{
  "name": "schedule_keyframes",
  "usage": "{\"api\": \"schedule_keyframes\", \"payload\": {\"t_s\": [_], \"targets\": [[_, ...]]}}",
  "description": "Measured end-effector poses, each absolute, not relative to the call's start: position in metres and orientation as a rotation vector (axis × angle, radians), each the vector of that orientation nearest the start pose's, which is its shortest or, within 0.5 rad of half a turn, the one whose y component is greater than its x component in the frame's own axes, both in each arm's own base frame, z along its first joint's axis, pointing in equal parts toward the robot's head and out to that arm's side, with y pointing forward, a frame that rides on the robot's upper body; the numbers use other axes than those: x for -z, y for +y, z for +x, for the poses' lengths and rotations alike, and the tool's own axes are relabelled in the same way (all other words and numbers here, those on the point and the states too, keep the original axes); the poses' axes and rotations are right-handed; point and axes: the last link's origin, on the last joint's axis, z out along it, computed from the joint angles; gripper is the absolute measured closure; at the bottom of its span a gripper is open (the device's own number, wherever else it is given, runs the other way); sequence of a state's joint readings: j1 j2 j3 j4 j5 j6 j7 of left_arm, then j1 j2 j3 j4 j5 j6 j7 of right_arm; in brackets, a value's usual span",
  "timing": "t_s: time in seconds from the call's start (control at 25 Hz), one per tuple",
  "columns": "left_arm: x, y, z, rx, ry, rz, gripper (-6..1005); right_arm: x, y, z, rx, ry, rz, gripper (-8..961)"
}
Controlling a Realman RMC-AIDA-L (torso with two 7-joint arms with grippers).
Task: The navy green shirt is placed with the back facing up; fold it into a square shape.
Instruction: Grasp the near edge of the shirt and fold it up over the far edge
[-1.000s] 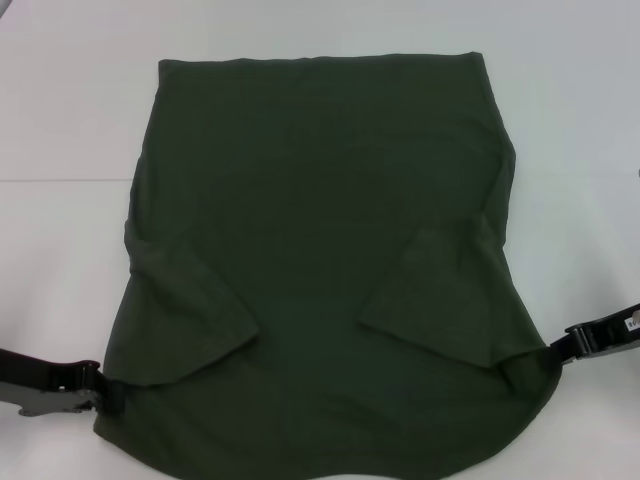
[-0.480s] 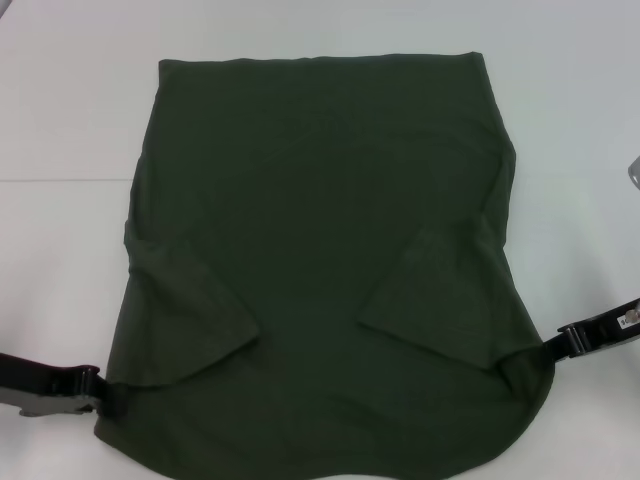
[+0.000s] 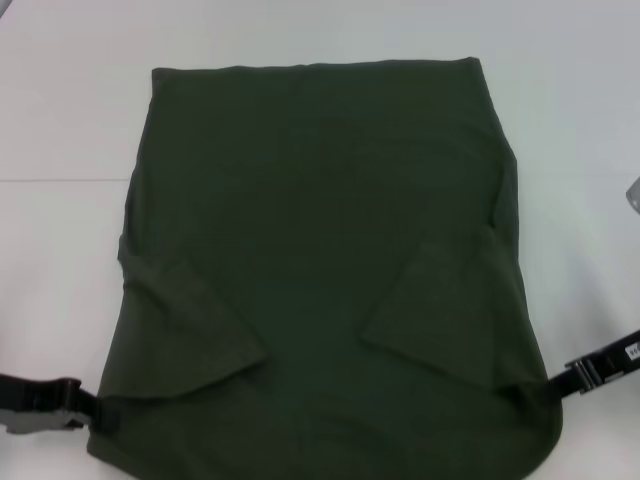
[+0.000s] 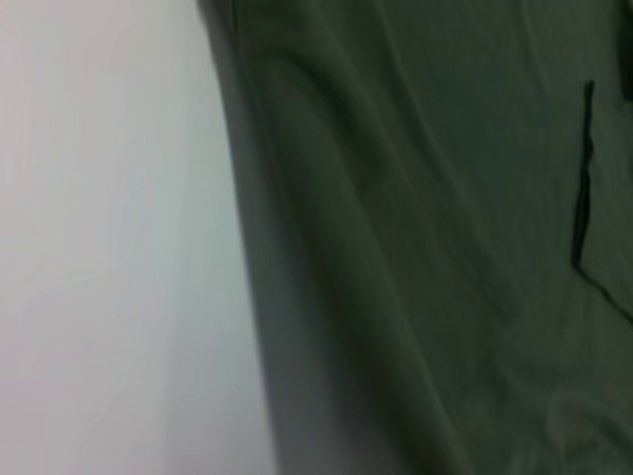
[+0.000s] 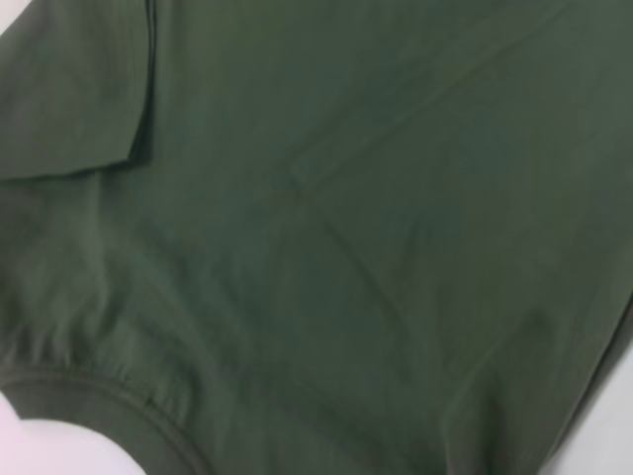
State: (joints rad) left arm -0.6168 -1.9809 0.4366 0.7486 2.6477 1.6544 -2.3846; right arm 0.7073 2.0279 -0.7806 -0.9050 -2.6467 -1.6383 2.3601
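Observation:
The navy green shirt (image 3: 320, 250) lies spread on the white table (image 3: 60, 120), with both short sleeves folded inward over its body. My left gripper (image 3: 100, 412) is at the shirt's near left corner and pinches the fabric edge. My right gripper (image 3: 556, 384) pinches the near right corner. The shirt's collar end runs out of the head view at the bottom. The left wrist view shows the shirt's (image 4: 445, 247) draped edge beside the table. The right wrist view is filled with shirt fabric (image 5: 346, 228) and one sleeve hem.
White table surface lies bare to the left, right and beyond the shirt. A small grey object (image 3: 633, 192) shows at the right edge of the head view. A faint seam line (image 3: 60, 179) crosses the table on the left.
Both grippers have moved toward me with the shirt's near corners. The near edge has slid lower and partly out of the head view, and the shirt looks stretched longer.

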Motion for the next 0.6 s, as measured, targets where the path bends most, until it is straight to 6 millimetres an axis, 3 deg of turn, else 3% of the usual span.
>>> {"api": "schedule_keyframes", "payload": {"t_s": [0.6], "targets": [[-0.054, 0.288, -0.314, -0.019, -2.071, -2.423, 963, -0.037, 0.327, 0.263, 0.33, 1.522, -2.729, 869]]}}
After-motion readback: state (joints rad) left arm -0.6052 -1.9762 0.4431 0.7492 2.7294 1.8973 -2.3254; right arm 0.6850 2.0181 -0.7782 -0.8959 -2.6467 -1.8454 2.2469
